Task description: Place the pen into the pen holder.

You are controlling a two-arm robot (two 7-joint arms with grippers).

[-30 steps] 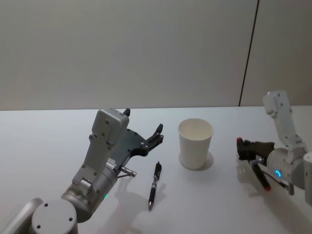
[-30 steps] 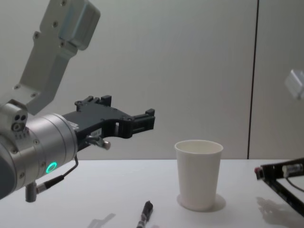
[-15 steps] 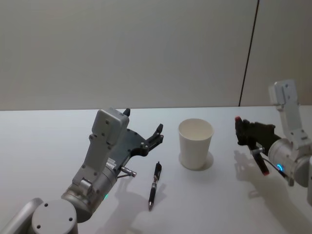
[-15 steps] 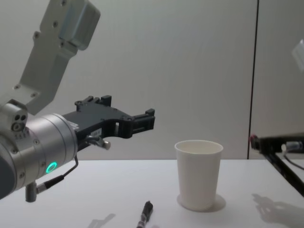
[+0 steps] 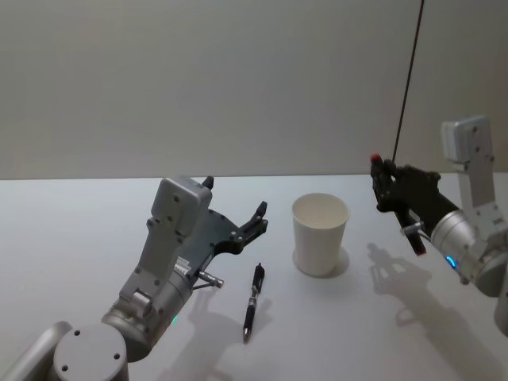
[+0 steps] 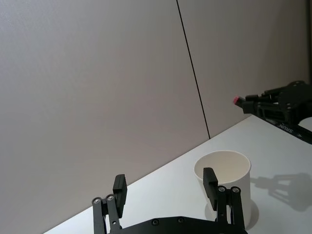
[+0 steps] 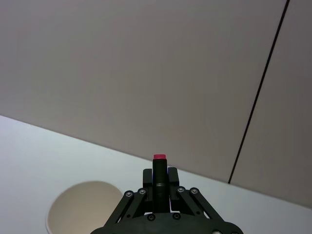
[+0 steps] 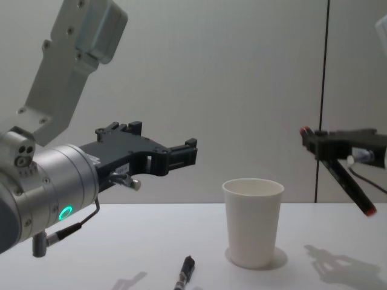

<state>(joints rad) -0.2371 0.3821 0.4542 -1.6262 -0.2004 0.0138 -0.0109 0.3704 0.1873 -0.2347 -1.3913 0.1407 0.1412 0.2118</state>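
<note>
The right pincer [image 8: 310,142] is gripping the pen [image 8: 347,184], a black one with red at both ends. Its jaws are closed on the barrel close to the upper end. The pincer is hanging in the air to the right of the pen holder [image 5: 320,238], higher than the rim and apart from it. The pen is slanting down and away from the cup.

The pen holder, a plain white paper cup, is standing upright on the tabletop [image 5: 79,230]. The left pincer [image 6: 165,187] is hovering above the tabletop on the cup's left, spread wide and carrying nothing.

A second pen [image 5: 252,300], black and silver, is lying loose on the tabletop. It is lying between the left arm and the cup, nearer the robot than the cup is.

The one bit of writing is a short line of pale lettering [image 6: 286,126] on the held pen's dark barrel, in the left wrist view, and it is too small to read. A green ring light [image 8: 63,212] is glowing on the left wrist and a blue light [image 5: 451,262] on the right one.

The head view is laying out the second pen end to end, whereas the chest view is catching just its top end at the bottom edge. The chest view is giving the held pen's full slant from the side. The right wrist view is looking along the barrel to the red end poking past the fingertips, with the cup's open mouth below. The left wrist view is showing the right pincer beyond the cup, its red pen end pointing towards it.
</note>
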